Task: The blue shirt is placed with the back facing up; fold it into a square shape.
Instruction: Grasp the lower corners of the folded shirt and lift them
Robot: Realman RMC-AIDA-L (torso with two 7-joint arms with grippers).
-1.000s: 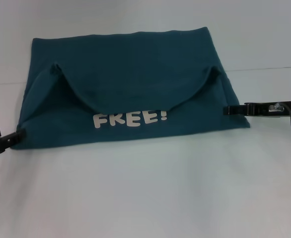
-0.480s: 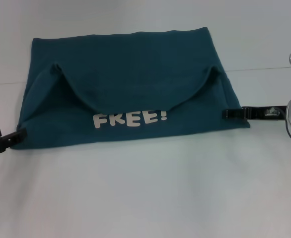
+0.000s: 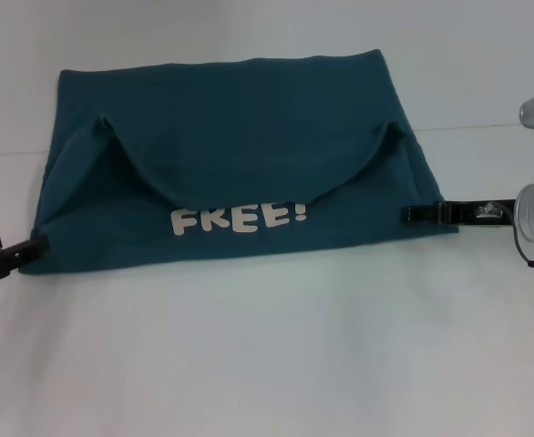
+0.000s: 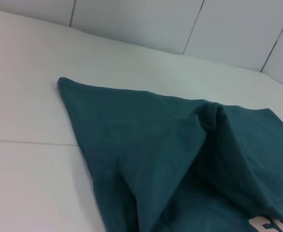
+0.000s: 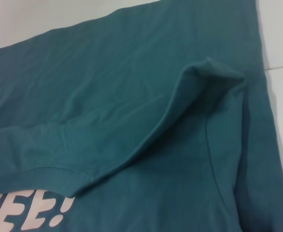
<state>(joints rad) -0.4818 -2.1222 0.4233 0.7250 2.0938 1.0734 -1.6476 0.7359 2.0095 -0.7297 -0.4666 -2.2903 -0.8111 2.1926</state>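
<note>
The left hand point(image 3: 25, 250) and right hand point(image 3: 417, 214) touch the blue shirt's point(image 3: 240, 146) near corners, grips impossible to tell; partly folded on the desk point(image 3: 267, 364), it looks wide, not yet square.

White block letters reading "FREE!" point(image 3: 239, 218) stood on the blue shirt point(image 3: 249, 109), just below its curved folded-over hem. In the right wrist view only "BEE!"-like ends of the word showed on the shirt; the left wrist view caught just its first letters.

Overhead head view, close wrist views
</note>
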